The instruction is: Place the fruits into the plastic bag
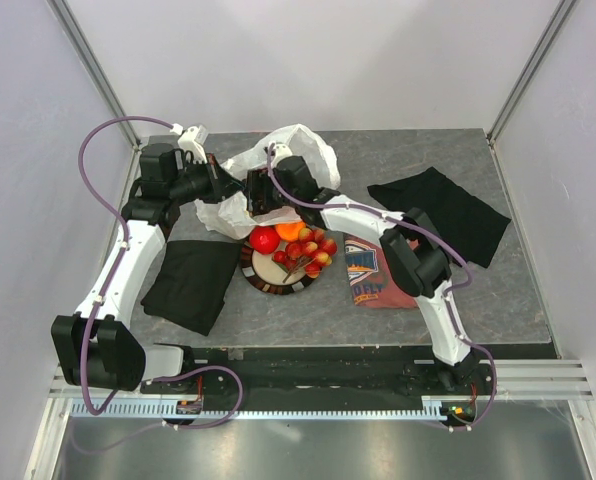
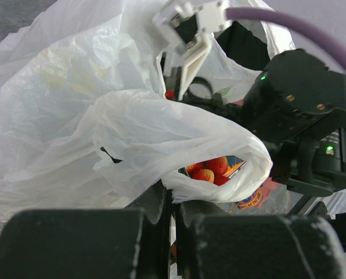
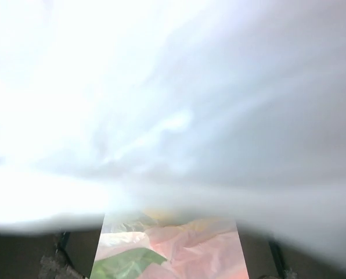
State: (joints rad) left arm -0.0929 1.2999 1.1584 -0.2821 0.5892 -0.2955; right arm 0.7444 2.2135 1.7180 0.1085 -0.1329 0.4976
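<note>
Plastic bag (image 1: 300, 150) sits at 12 o'clock from the plate (image 1: 276, 289) of fruits (image 1: 308, 248), left gripper (image 2: 172, 202) clamped tight on its rim, right gripper (image 1: 259, 200) buried in the mouth, spread nearly full, any finger motion unreadable; best to hold the rim high and taut for clean drops.

Left black cloth (image 1: 191, 285); right black cloth (image 1: 440, 213); patterned plate (image 1: 270, 287) beside red T-shirt (image 1: 370, 278).

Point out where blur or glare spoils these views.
Right wrist: the plastic bag close to the lens leaves a white, blurred wash. Left wrist: bag sharp, left fingers dark and soft at the bottom. Top: evenly lit, clear.
</note>
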